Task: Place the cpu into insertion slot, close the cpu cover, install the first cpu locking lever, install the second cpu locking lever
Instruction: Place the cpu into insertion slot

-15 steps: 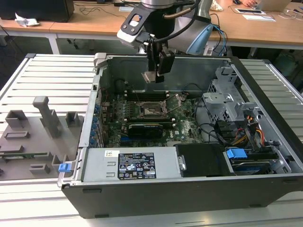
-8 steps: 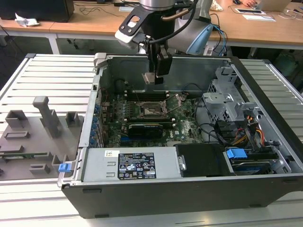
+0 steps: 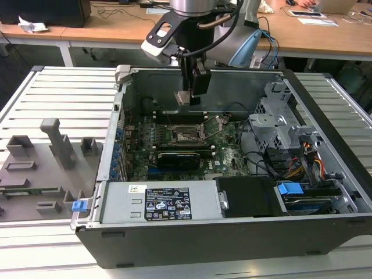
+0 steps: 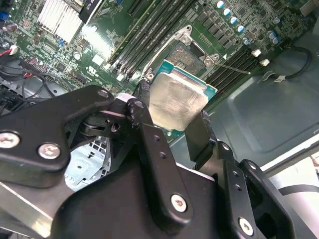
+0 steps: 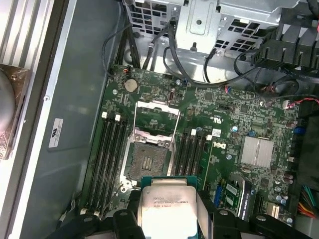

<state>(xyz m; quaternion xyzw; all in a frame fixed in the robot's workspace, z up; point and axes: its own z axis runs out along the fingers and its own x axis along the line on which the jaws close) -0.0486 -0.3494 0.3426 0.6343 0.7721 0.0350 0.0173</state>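
The black two-finger gripper (image 4: pixel 172 110) pinches the small flat square silver-grey cpu (image 4: pixel 179 97), with its jaws pressed on two opposite edges. The chip hangs above the green motherboard (image 5: pixel 224 119), not touching the square dark insertion slot (image 5: pixel 148 162). The silvery open-centre cpu cover (image 5: pixel 158 113) seems tilted open, just beside the slot.

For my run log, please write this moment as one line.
gripper: shut on cpu | cpu: in the air, not yet in insertion slot | insertion slot: empty | cpu cover: open
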